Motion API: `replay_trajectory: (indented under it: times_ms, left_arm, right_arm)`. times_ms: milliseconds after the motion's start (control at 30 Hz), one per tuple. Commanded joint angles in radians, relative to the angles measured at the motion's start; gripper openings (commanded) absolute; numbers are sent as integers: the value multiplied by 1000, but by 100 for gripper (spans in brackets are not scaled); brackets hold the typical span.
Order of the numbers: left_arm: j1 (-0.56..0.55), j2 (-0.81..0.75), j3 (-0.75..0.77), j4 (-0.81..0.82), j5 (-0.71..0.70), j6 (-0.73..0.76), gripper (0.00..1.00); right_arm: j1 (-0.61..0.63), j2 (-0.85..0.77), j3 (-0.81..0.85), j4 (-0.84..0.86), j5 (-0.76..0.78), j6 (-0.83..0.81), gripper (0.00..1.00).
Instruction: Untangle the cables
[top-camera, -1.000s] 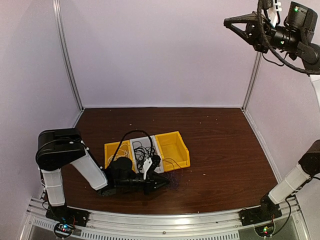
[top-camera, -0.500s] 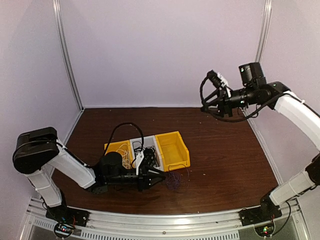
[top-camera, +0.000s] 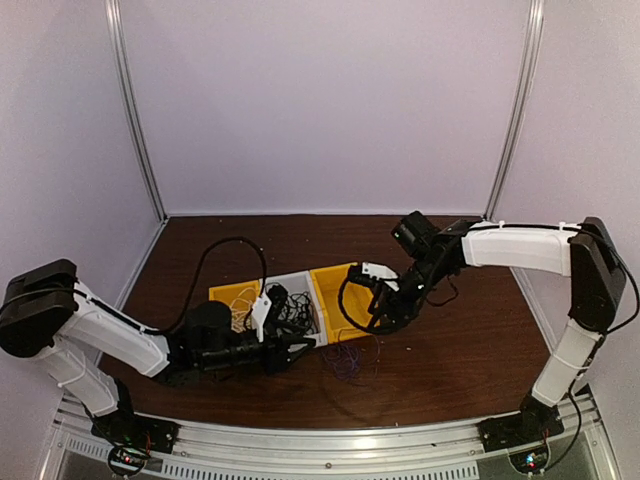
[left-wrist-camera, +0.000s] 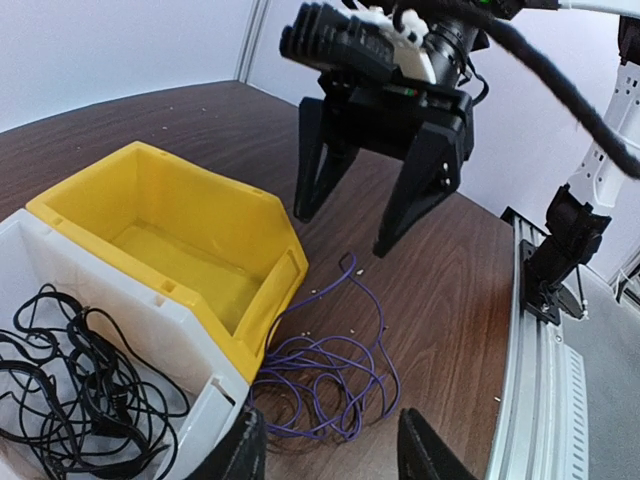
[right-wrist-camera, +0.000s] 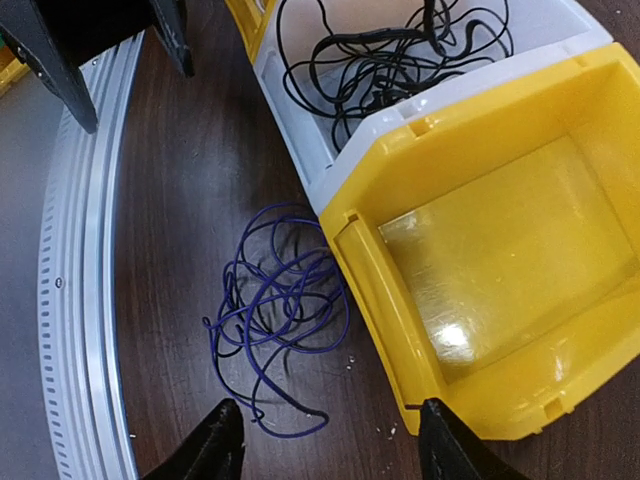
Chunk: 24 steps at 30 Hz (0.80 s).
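Since last check, right hand swung down, released, above purple cable on worktop; left hand released, apparently empty; pickup likely next.

A thin purple cable is laid out in loose, overlapping loops flat on the counter, just beside the front of an empty yellow bin. Several thin black cables are piled in a loose tangle inside the adjoining white bin.
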Motion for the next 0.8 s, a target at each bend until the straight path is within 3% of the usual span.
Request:
replay_trajectory:
  times_ms: [0, 67, 133, 200, 233, 333, 467, 767]
  left_arm:
    - [-5, -57, -27, -25, -89, -18, 46]
    - [-5, -81, -31, -44, -123, -17, 46]
    - [-4, -105, -34, -56, -148, -15, 47]
    - [-5, -115, -32, -64, -160, 0, 50]
    - [-4, -114, -27, -70, -160, 15, 52]
    - [-5, -70, 6, -59, -164, 61, 56]
    - [-4, 55, 87, 39, -61, 145, 59]
    - [-5, 376, 280, 198, 46, 156, 59]
  right_arm:
    - [51, 67, 30, 28, 22, -7, 61]
    - [61, 99, 40, 44, 22, 6, 58]
    - [63, 119, 55, 54, 22, 24, 42]
    - [65, 119, 79, 42, 7, 31, 11]
    - [64, 103, 88, 37, -5, 35, 0]
    - [80, 17, 124, 2, -52, 36, 0]
    - [111, -90, 220, -83, -113, 38, 0]
    - [125, -164, 403, -211, -181, 53, 0]
